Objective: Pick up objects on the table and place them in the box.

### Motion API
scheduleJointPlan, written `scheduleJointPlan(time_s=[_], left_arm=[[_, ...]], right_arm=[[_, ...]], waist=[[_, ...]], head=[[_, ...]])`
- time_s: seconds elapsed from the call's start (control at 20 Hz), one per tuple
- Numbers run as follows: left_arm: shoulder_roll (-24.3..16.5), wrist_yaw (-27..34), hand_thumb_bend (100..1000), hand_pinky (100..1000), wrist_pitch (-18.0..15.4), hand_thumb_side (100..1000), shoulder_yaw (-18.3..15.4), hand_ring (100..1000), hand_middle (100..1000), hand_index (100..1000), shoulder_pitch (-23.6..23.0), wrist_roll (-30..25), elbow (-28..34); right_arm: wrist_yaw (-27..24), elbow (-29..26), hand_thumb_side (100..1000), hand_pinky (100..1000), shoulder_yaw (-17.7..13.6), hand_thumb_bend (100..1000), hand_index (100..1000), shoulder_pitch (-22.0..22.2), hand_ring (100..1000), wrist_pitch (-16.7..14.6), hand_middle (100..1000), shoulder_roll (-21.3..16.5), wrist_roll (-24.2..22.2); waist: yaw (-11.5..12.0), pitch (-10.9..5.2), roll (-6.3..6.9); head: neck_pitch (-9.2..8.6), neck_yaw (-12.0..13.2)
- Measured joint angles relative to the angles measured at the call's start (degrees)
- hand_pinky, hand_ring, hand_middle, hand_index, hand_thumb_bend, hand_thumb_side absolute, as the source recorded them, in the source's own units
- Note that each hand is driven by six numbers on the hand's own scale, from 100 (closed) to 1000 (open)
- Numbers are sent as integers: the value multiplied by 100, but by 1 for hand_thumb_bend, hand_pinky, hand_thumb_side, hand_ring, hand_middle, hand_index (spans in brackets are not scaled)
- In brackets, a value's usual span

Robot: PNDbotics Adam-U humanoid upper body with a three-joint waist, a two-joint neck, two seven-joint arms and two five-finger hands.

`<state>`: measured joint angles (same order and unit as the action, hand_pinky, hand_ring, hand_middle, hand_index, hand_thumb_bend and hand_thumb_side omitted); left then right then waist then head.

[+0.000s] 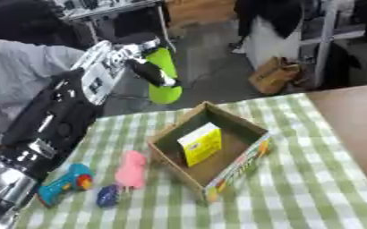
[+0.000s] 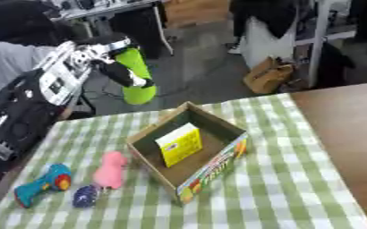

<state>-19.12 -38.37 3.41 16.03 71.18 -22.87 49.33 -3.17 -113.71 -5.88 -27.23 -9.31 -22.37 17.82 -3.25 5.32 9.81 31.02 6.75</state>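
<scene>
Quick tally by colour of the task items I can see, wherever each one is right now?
Green: 1, bottle held up in the left hand
Yellow: 1, carton in the box
Pink: 1, toy on the cloth
Teal: 1, toy on the cloth
Dark blue: 1, small object on the cloth
Total: 5

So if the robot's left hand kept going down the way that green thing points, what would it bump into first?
Probably the cardboard box: the left hand holds the green object above and to the left of its far corner. Depth is unclear, though.
</scene>
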Motion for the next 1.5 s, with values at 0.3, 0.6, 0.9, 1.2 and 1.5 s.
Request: scheduleJointPlan(time_s=[0.3, 0.6, 0.9, 1.2, 1.5], left_arm=[[232, 90, 440, 100, -126, 305, -118, 249, 402, 505, -64, 268, -325], [356, 260, 432, 100, -246, 310, -250, 249, 401, 505, -108, 509, -584], [501, 166, 426, 100, -427, 314, -355, 253, 403, 507, -114, 742, -767], [634, -22, 371, 100, -606, 335, -431, 279, 423, 520, -122, 942, -924], [709, -121, 558, 363, -995, 772, -459, 613, 745, 834, -146, 787, -1036]], right_arm=[[-41, 0, 1000, 728, 47, 100, 985, -63, 892, -2, 827, 66, -51], [-56, 0, 1000, 727, 77, 100, 986, -136, 892, 0, 826, 91, -99], [-103, 0, 1000, 727, 150, 100, 986, -295, 892, 2, 826, 94, -180], [-148, 0, 1000, 724, 197, 100, 987, -335, 891, 9, 825, 120, -240], [-192, 0, 1000, 726, 205, 100, 987, -347, 891, 14, 826, 143, -260]], waist=[[-128, 0, 33], [-228, 6, 67], [-409, 91, 141], [-474, 112, 180], [-480, 112, 180]], head=[[-46, 6], [-63, 25], [-126, 120], [-199, 187], [-197, 242]])
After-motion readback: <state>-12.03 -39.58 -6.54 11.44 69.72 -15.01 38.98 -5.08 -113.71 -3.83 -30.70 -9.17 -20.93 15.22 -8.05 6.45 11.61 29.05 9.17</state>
